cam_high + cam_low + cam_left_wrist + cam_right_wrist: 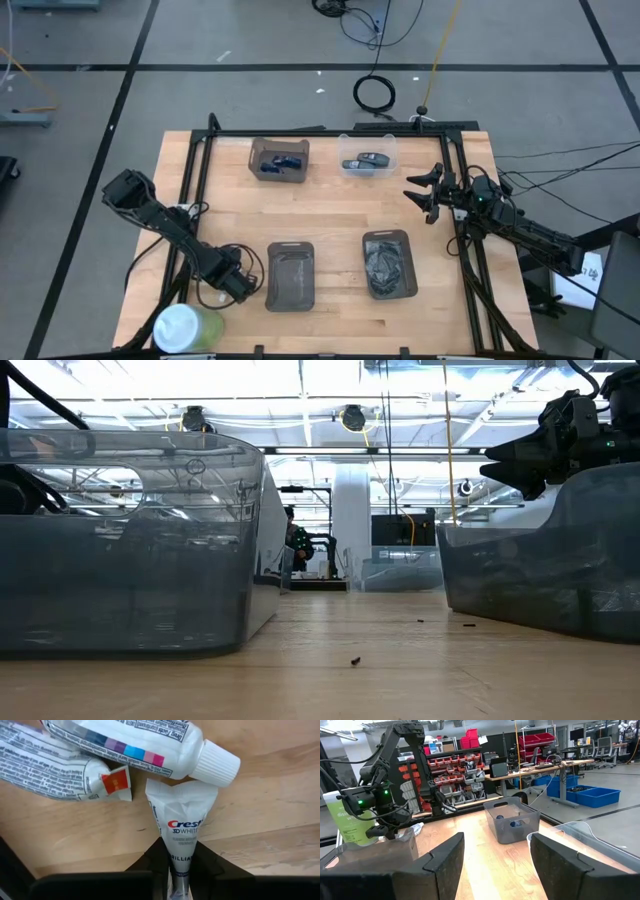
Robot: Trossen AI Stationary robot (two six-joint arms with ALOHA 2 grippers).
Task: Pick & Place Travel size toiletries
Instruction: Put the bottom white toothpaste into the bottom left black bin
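In the left wrist view, three white toothpaste tubes show over the wooden table. My left gripper (181, 860) is shut on a Crest tube (182, 820). Beyond it, a tube with a white cap (140, 745) and a crumpled tube (45, 765) lie on their sides. In the high view my left gripper (240, 285) is at the table's near left, beside the empty dark tray (290, 275), and hides the tubes. My right gripper (425, 195) hangs open at the table's right edge, touching nothing. My left gripper pinches the Crest tube between its two fingers, across the printed body (181, 851). The tube's wide flat crimped end (182, 795) sticks out past the fingertips toward the other two tubes. The fingers hide the cap end. I cannot tell whether the tube touches the table.
A second dark tray (388, 265) with dark contents sits at the near right. A dark bin (278, 160) with blue items and a clear bin (368, 160) stand at the far side. A green bottle (185, 328) stands at the near left corner. Black frame rails (190, 200) line the table.
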